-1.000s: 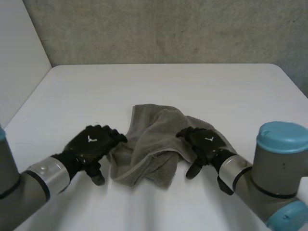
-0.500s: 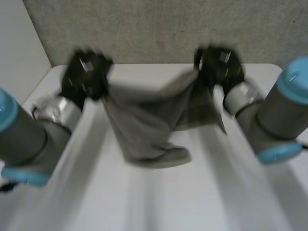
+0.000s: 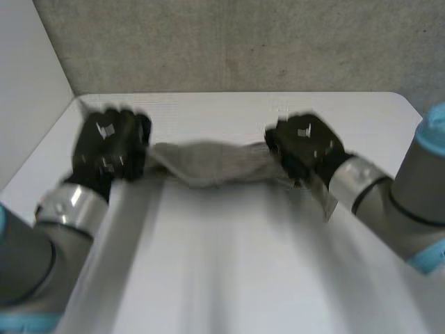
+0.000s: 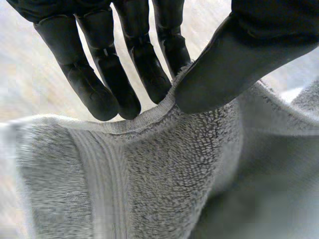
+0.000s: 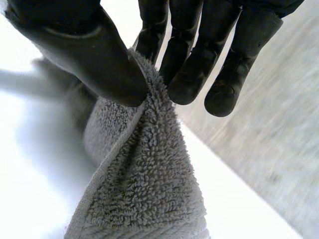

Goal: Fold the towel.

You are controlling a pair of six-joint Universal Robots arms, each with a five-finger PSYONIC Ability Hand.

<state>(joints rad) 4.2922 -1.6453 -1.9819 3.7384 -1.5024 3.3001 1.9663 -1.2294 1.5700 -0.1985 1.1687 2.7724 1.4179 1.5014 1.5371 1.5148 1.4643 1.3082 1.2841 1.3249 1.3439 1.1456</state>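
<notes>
over the far half of the white table [image 3: 222, 278], the grey towel [image 3: 208, 163] hangs as a sagging band strung between the two hands, raised at both ends; whether its lower part touches the tabletop cannot be told. judged from this, the task is at an early stage: the cloth is picked up and pulled out sideways, but no fold shows in it, and it looks bunched along its length rather than spread flat. laying it out smooth, bringing one edge over to the other and squaring it up all seem to be left. the left hand [image 3: 108, 149] grips one end, and in its wrist view the thumb presses the towel's hemmed edge against nearly straight fingers, the terry hanging below the pinch. the right hand [image 3: 306, 149] grips the opposite end the same way, thumb against fingers, on a narrow gathered ridge of cloth.
</notes>
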